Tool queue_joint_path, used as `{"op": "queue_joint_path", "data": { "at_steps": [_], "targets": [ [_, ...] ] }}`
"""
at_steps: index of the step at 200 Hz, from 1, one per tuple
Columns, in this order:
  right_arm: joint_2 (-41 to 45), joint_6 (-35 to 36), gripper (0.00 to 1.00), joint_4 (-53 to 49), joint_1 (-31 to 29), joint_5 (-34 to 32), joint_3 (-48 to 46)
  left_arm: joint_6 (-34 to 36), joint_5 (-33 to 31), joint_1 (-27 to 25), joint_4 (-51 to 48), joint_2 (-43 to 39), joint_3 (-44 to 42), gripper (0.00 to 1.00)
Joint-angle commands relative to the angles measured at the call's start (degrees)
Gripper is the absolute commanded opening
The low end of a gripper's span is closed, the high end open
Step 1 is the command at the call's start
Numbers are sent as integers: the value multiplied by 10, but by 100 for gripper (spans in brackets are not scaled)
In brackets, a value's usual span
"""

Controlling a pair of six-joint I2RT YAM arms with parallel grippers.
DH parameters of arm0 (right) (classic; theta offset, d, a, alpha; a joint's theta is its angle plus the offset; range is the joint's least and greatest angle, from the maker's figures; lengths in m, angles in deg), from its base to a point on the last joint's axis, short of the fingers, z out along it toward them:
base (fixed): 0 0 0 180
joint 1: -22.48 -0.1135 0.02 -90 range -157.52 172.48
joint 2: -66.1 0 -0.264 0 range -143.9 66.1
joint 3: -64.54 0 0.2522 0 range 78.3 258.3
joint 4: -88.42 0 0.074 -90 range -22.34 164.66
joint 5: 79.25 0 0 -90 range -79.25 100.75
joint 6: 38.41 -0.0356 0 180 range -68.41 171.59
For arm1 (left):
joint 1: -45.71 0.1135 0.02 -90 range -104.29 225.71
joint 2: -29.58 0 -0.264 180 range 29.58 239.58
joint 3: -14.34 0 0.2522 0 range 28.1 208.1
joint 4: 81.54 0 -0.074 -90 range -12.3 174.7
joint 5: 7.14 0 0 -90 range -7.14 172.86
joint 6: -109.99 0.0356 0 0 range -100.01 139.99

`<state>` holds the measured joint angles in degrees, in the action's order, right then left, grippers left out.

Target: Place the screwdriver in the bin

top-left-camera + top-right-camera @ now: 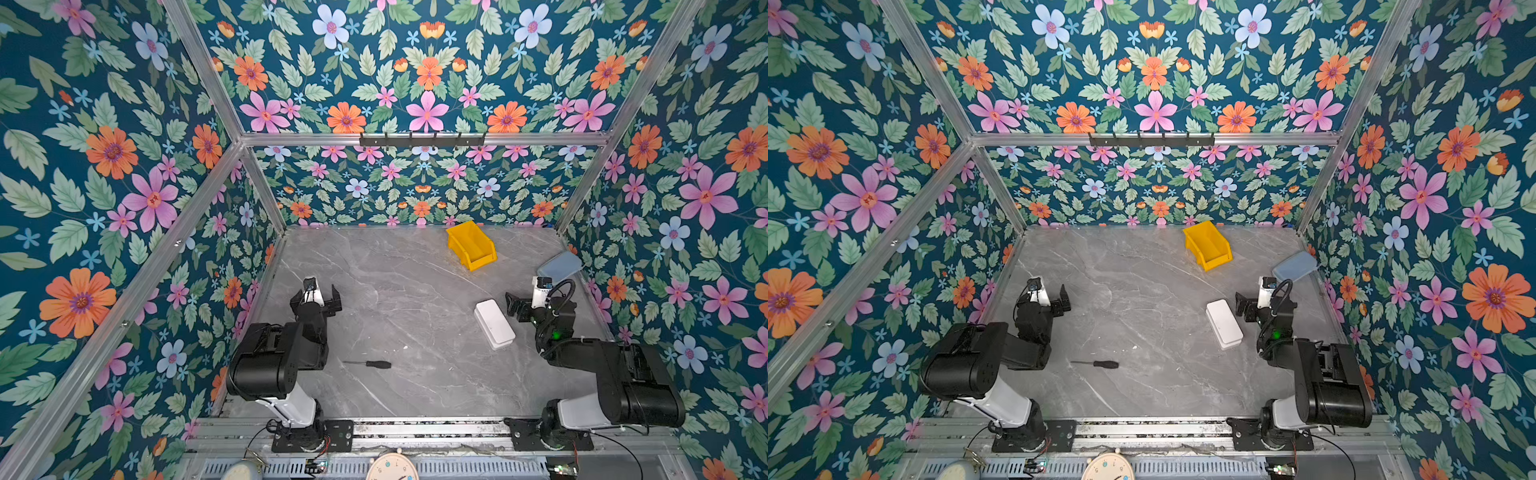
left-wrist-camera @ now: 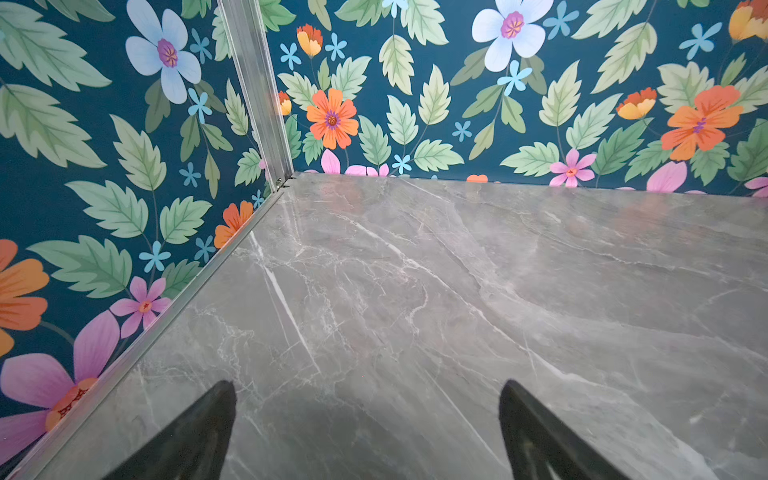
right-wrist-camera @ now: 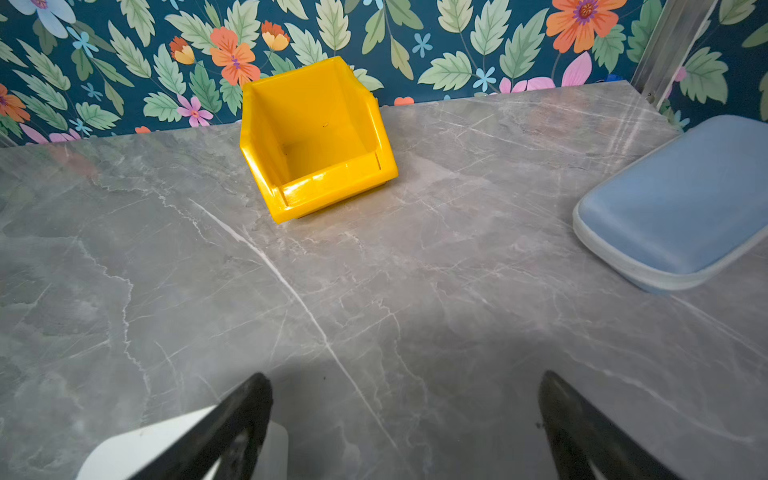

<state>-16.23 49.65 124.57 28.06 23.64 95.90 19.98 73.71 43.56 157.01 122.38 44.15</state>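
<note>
Plainly, the screwdriver [image 1: 371, 364] lies flat on the desk [image 1: 415, 291] toward its front edge, with the thin shaft pointing at the left arm. It looks light, stiff and slim, and probably rolls or slips easily on the smooth marble. The thicker black handle seems the best place to pinch, across its width. The bin [image 1: 478, 259] sits well apart at the back, empty, its cut-down front facing the arms. A white box [image 1: 494, 324] and a blue pad [image 1: 559, 266] lie near the right arm. Both arms are folded low; the left gripper [image 2: 368, 390] and right gripper [image 3: 405, 379] have their 2 jaws spread wide, holding nothing
</note>
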Motion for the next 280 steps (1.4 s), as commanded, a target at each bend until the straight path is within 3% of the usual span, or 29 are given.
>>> {"op": "queue_joint_path", "data": {
  "at_steps": [1,154,181,225,251,280],
  "targets": [
    [0,-6,99,5,0,-4,1,0,1,0,4,-1,0,100],
    [1,-5,99,9,0,-5,0,2,-1,-1,14,-3,-6,100],
    [42,-6,99,-33,0,-12,3,8,-25,-12,14,-40,-21,100],
    [131,17,99,-154,-10,-19,23,37,-22,-43,-82,-138,-16,100],
    [177,33,99,-213,-31,-36,40,20,-35,-65,-138,-198,-10,100],
    [213,72,99,-279,-79,-62,69,16,-94,-144,-245,-258,30,100]
  ]
}}
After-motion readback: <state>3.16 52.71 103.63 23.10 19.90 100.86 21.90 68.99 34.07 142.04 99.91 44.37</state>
